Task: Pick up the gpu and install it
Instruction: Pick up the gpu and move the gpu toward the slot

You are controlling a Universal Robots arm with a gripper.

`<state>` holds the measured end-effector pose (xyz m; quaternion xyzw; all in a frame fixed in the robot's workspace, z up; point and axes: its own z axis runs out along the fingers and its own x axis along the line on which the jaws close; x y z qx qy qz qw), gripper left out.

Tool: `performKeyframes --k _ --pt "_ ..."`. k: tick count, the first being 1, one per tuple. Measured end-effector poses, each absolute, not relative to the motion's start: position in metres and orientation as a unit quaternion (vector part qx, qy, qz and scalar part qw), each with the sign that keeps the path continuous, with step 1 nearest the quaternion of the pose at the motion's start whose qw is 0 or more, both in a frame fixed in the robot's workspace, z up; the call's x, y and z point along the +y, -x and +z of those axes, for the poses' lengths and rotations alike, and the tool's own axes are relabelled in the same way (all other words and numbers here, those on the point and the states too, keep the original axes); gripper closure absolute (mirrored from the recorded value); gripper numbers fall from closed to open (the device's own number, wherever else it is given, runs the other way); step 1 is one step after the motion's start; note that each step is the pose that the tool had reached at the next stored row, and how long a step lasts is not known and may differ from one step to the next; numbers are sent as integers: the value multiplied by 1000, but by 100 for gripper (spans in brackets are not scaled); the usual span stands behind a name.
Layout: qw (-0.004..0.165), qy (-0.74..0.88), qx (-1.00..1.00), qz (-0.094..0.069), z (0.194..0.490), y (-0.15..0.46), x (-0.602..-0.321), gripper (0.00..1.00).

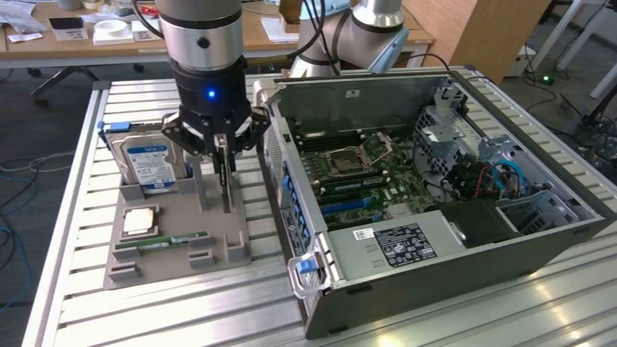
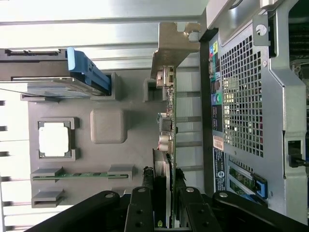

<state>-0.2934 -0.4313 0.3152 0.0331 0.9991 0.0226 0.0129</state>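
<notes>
The gpu (image 1: 227, 186) is a thin dark card standing edge-on over the grey parts tray (image 1: 231, 249), just beside the open computer case (image 1: 434, 181). My gripper (image 1: 224, 155) hangs straight down over it, jaws shut on the card's upper edge. In the wrist view the gpu (image 2: 168, 121) runs from its silver bracket down between my fingers (image 2: 142, 208), and the gripper (image 2: 162, 193) clamps it from both sides. The card's lower edge is close to the tray; I cannot tell whether it still sits in its slot.
On the tray sit a blue-labelled hard drive (image 1: 149, 163), a CPU (image 1: 140, 219) and a green memory stick (image 1: 162, 241). The case lies open with the motherboard (image 1: 357, 173) and its blue slots facing up. The case's perforated rear wall (image 2: 241, 106) is right next to the card.
</notes>
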Motion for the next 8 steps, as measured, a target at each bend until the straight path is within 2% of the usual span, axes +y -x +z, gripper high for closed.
performKeyframes --k 8 --pt "13 -33 999 22 316 293 -431 73"
